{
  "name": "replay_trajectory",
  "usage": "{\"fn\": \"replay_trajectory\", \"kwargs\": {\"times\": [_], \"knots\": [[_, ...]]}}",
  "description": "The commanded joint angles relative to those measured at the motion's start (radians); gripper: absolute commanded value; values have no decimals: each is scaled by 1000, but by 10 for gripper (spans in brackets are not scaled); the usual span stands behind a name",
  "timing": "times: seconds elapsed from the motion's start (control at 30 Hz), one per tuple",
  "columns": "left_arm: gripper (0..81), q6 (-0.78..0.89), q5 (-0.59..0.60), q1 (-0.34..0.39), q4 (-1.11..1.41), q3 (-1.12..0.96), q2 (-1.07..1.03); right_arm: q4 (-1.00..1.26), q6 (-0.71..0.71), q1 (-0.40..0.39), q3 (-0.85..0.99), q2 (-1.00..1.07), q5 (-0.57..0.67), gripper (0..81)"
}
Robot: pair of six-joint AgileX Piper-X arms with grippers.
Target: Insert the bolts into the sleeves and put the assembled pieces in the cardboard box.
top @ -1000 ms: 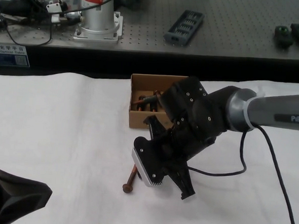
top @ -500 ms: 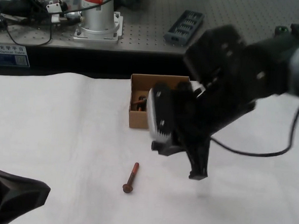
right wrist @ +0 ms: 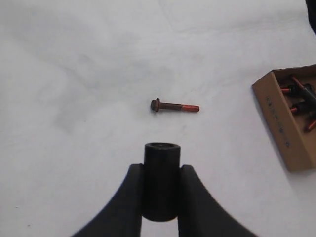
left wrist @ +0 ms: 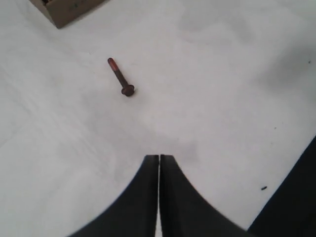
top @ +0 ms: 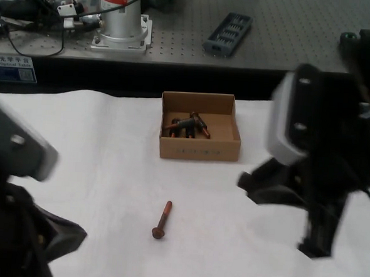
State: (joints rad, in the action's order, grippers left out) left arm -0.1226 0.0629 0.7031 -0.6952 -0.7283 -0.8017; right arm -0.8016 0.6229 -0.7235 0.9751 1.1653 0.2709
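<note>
A white cloth point(top: 96, 152) covers the near part of the bench. Behind it runs a dark perforated metal board with a silver cylindrical post point(top: 120, 12), a blue-grey slotted rack point(top: 228, 32), two dark green-and-black knobs point(top: 362, 41) and a tangle of cables point(top: 29, 10). Nothing stands between either gripper and the bolt on the cloth; the cloth around the bolt is bare.

The left gripper point(left wrist: 159, 160) has its two black fingers pressed together along their length, with nothing between them, and it hangs above the cloth. In the high view the left arm point(top: 16, 228) is a dark blurred mass at the near left corner.

The right gripper point(right wrist: 161, 168) is clamped on a black cylindrical sleeve point(right wrist: 160, 185). The sleeve sits between the fingers with its open end point(right wrist: 161, 147) sticking out past the tips. In the high view the right arm point(top: 308, 184) is at the right side of the cloth, blurred.

A loose reddish-brown metal bolt point(top: 162, 219) lies flat on the cloth, in front of the open brown cardboard box point(top: 198, 153) and apart from it. In the right wrist view the bolt point(right wrist: 174, 106) lies crosswise ahead of the sleeve's open end, close but not touching, and the box point(right wrist: 281, 123) sits off to one side. In the left wrist view the bolt point(left wrist: 121, 77) is well ahead of the closed fingertips, with a corner of the box point(left wrist: 64, 12) beyond it. Several dark sleeves with reddish bolts through them point(top: 189, 125) lie inside the box.
</note>
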Motion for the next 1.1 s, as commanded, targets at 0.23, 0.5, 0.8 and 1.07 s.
{"fn": "replay_trajectory", "kwargs": {"times": [0.23, 0.5, 0.8, 1.07], "knots": [[1, 51, -5, 4, 126, -14, -204, -22, -237, 0, -138, -365, 15, 19], [363, 330, -31, 4, 202, -91, -447, -121, -249, 0, -140, -457, 9, 19], [314, 374, -102, 2, 213, -319, -751, -134, -272, 0, -140, -460, 9, 19], [314, 413, -181, -26, 70, -477, -924, -140, -294, 0, -140, -460, 9, 19]]}}
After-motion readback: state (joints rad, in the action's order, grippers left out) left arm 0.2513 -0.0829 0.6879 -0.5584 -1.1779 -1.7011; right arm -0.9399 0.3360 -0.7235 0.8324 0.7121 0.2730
